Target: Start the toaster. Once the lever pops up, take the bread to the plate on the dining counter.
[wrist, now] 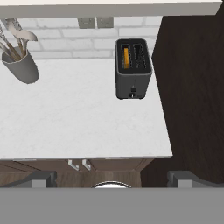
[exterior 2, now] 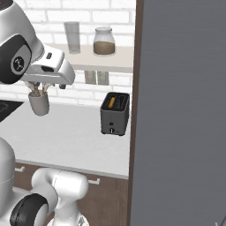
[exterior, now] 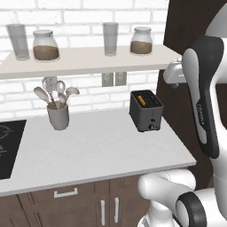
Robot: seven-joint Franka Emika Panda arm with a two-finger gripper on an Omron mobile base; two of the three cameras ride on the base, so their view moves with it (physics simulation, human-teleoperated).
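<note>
White surface (exterior: 97,150) seen below shelf; dark cabinet wall flanks its right edge. Toaster (exterior: 146,110) set at back right corner of surface, close beside that wall. Utensil cup (exterior: 58,116) stands toward back left, well apart. Bread (wrist: 126,58) seated in left slot, orange edge visible. Claw (wrist: 112,180) held high above front edge, tips spread wide, nothing held. Risk judged: lever small, approach long; wall may be clipped, or toaster shoved instead of started.

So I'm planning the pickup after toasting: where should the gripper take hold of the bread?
Grip the bread by its top edge, coming straight down from above: it stands upright in the left slot of the toaster, whose walls hide its sides.
</note>
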